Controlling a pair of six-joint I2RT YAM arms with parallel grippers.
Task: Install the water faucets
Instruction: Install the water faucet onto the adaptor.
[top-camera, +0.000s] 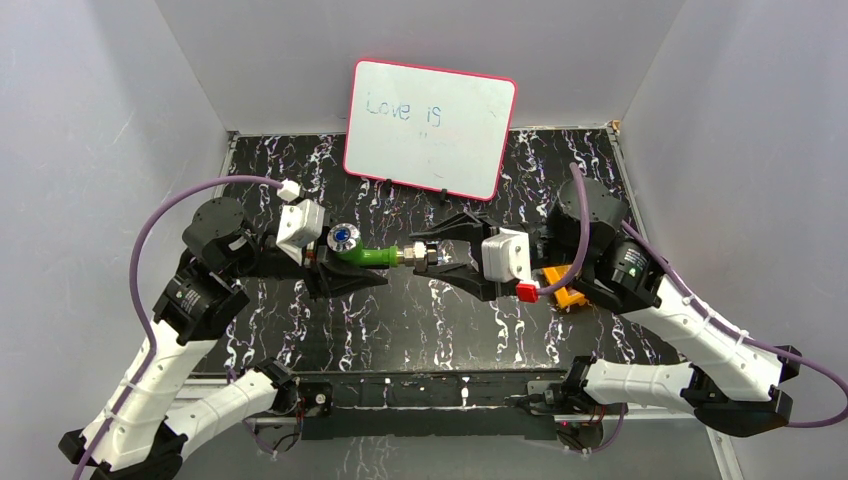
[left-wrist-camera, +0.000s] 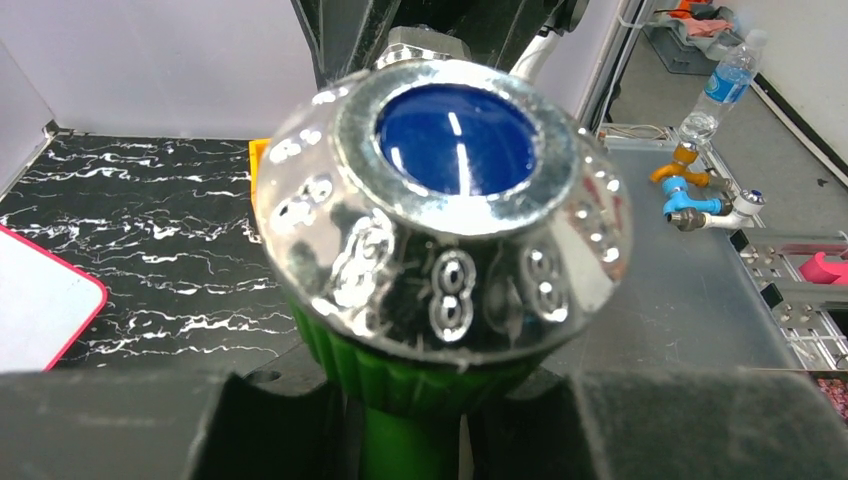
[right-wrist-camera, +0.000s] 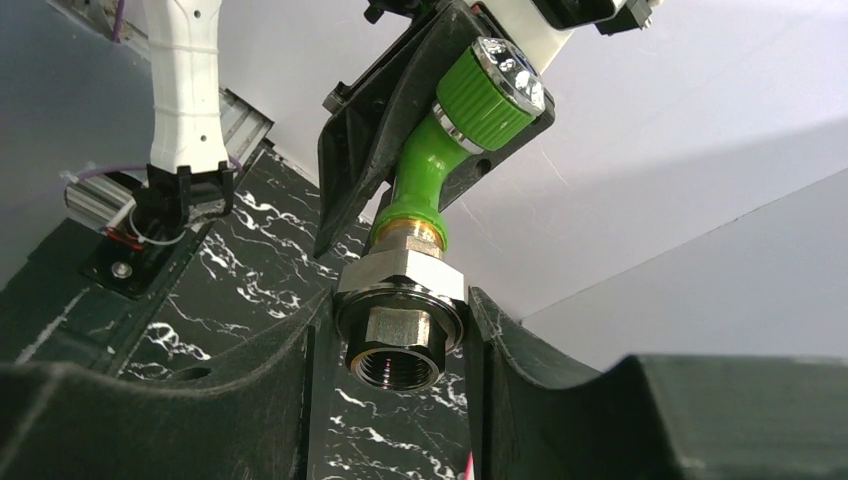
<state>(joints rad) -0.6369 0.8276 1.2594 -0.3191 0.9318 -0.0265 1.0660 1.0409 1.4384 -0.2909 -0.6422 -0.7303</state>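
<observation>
The left gripper (top-camera: 350, 262) is pressed nearly together and is clamped on the green body of the tap (top-camera: 370, 257), just below the knob (top-camera: 343, 236). In the left wrist view the knob fills the frame, and the green body is seen wedged between the two black fingers (left-wrist-camera: 150, 425) at the bottom edge.

The right gripper (top-camera: 428, 257) is set partly apart and is pinched on the silver fitting (top-camera: 424, 257) at the tap's other end. In the right wrist view the hexagonal fitting is seen gripped on both sides by the fingers (right-wrist-camera: 250, 390), with its threaded mouth turned towards the camera.

The tap is thus held between the two grippers, lifted clear of the black marbled table (top-camera: 300, 330) near its middle, with the blue knob cap turned upward.

"Love is" is written in faint blue on the whiteboard (top-camera: 430, 128) propped at the back. Raised marks like figure eights are embossed round the knob's silver skirt. An orange tray (top-camera: 568, 297) is partly hidden behind the right arm.
</observation>
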